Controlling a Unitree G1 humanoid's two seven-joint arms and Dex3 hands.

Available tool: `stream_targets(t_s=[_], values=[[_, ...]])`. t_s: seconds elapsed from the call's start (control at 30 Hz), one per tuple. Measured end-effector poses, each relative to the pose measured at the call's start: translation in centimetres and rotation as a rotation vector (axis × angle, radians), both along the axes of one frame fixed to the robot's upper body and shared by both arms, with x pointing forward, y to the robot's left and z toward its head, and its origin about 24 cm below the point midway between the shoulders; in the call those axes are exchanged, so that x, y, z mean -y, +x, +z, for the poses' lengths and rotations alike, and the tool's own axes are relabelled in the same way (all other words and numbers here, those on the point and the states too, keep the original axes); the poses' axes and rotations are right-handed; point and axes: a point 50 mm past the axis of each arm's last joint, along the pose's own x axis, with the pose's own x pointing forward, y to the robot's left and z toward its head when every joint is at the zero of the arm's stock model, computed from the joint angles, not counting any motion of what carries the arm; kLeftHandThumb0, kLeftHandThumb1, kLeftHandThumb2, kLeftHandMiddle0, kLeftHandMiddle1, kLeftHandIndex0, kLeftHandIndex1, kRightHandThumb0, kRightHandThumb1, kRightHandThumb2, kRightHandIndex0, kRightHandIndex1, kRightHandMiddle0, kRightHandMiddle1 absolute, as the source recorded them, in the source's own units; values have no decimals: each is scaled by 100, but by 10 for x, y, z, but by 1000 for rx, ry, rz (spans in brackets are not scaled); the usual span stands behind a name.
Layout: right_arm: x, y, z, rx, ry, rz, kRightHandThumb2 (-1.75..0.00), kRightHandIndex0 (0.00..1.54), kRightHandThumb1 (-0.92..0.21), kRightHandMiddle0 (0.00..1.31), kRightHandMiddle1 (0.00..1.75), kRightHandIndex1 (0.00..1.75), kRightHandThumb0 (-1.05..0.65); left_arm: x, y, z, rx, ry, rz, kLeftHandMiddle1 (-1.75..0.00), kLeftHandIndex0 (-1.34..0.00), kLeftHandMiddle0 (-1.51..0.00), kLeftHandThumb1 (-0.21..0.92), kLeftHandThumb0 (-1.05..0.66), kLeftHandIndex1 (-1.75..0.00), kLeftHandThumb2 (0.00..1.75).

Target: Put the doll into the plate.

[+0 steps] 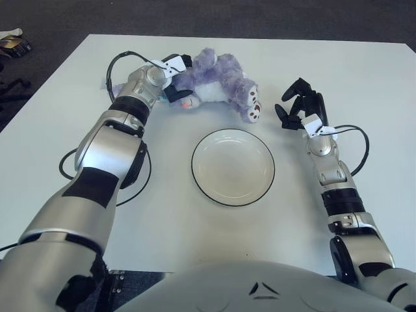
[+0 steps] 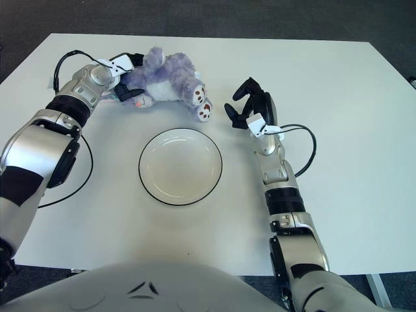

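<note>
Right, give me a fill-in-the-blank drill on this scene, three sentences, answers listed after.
1. The left hand grips the purple ____ at the far side of the table.
2. The plate holds ____.
3. The right hand, fingers open, shows to the ____ of the doll's feet.

Missing words: doll; nothing; right
</note>
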Motion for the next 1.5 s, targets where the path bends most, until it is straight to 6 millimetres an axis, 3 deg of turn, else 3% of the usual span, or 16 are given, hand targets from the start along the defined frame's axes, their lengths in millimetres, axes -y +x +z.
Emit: stream_targets(t_s=[0.3,0.4,0.5,0.63,1.0,1.5], values=[[-6,6,12,78,-93,-12,-73,38,-73,22,174,153,-1,8,1,9,36,8,-41,-172,-70,-71,4,0,-175,162],[-7,7,16,105,-115,-16,-55,26,-84,27,167,146,-21,11,1,11,42,13,-50,-172,-69,-70,5,0,-175,161],[-8,9,20,139,-143,-19,-87,21,-49,8,149,137,-40,15,1,12,46,14,-59,-172,-68,-69,7,0,-175,159],[-9,12,25,163,-179,-6,-100,18,-36,2,140,133,-46,19,1,14,50,9,-69,-172,-67,-68,8,0,-175,158],[-4,15,29,174,-262,4,-92,18,-36,0,121,116,-61,27,1,15,38,-46,-76,-172,-66,-67,9,0,-175,156],[-5,18,31,177,-350,20,-88,19,-35,0,103,90,-65,35,2,23,54,-62,-90,-173,-66,-67,9,0,-175,157]])
